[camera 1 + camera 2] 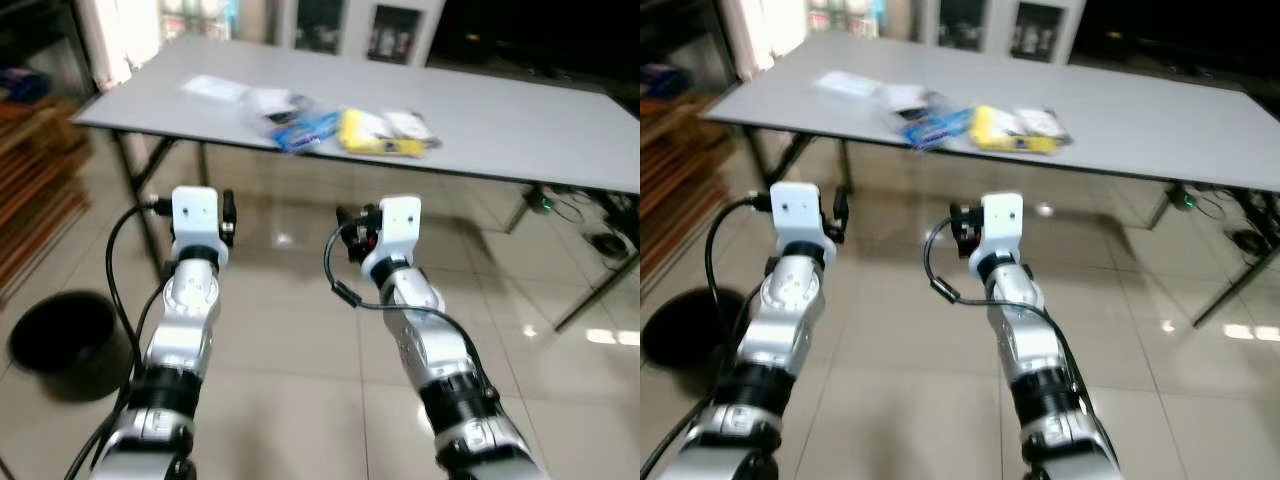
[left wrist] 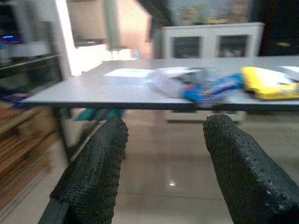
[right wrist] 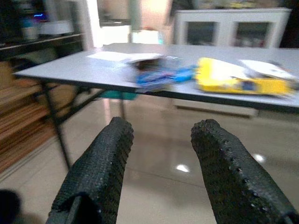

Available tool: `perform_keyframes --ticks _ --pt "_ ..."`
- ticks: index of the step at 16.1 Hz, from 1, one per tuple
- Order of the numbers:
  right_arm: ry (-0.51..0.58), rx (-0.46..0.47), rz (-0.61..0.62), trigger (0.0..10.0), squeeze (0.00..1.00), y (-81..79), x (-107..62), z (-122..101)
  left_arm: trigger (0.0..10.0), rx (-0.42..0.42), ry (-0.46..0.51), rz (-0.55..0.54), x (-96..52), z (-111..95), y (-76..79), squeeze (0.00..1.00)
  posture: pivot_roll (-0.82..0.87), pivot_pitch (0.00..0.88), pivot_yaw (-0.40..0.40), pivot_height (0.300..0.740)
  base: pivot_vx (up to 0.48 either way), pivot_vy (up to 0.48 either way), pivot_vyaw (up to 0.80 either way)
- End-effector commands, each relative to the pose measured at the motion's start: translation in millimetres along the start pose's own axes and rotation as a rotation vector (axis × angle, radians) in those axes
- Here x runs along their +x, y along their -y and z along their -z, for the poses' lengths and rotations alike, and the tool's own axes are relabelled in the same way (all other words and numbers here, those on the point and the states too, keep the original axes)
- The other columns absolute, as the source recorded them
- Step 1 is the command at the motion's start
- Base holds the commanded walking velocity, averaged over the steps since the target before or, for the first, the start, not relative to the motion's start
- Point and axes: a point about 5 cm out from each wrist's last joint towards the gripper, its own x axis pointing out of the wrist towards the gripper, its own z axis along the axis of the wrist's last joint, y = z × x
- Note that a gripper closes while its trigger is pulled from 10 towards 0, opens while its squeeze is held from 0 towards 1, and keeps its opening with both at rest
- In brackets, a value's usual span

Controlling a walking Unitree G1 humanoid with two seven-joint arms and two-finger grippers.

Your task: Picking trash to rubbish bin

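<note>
I am standing short of the grey bench (image 1: 520,120), which spans the upper part of my head view from about ten o'clock to three o'clock. The trash lies in a loose cluster on its near half, at roughly twelve o'clock from my arms: a yellow packet (image 1: 375,135) to the one o'clock side, a blue wrapper (image 1: 305,130) just beside it toward eleven o'clock, a clear crumpled plastic bag (image 1: 270,105) touching the blue wrapper from behind, and a flat white sheet of paper (image 1: 213,88) farther out at ten o'clock. A white-labelled packet (image 1: 410,125) rests against the yellow one. Both arms are raised in front of me over the glossy tiled floor (image 1: 290,400), above bench level and well apart from the trash. The left pincer (image 2: 163,140) is released, its two black fingers (image 2: 96,172) spread with nothing between them, pointing toward the bench edge. The right pincer (image 3: 161,144) is likewise released and empty, fingers (image 3: 231,172) apart, aimed at the bench with the yellow packet at about one o'clock ahead of it. A black round rubbish bin (image 1: 60,340) sits on the floor at about eight o'clock, beside my left arm. Cables (image 1: 590,215) lie under the bench at three o'clock.
</note>
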Motion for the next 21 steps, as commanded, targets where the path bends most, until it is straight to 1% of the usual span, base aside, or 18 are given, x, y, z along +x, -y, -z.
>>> perform_keyframes --ticks 1,4,5,21 --pt "0.031 -0.019 0.026 10.0 0.0 8.7 -0.3 -6.7 10.0 0.0 0.008 0.041 0.6 -3.8 12.0 0.0 0.02 0.012 -0.095 0.74 0.39 0.0 0.0" --pt "0.027 0.004 0.03 10.0 0.0 8.4 -0.2 -5.7 10.0 0.002 0.009 0.041 0.8 -3.9 11.9 0.0 0.02 0.01 -0.094 0.74 0.39 0.0 0.0" --pt "0.027 0.003 0.029 10.0 0.0 8.3 0.1 -5.9 10.0 -0.006 0.013 0.048 0.9 -4.7 12.8 1.0 0.02 0.01 -0.093 0.74 0.416 0.0 0.0" --pt "0.021 0.002 0.017 10.0 0.0 6.5 0.0 -4.7 10.0 0.004 0.007 0.046 2.1 -5.0 13.0 1.0 0.02 0.012 -0.093 0.74 0.428 0.0 0.0"
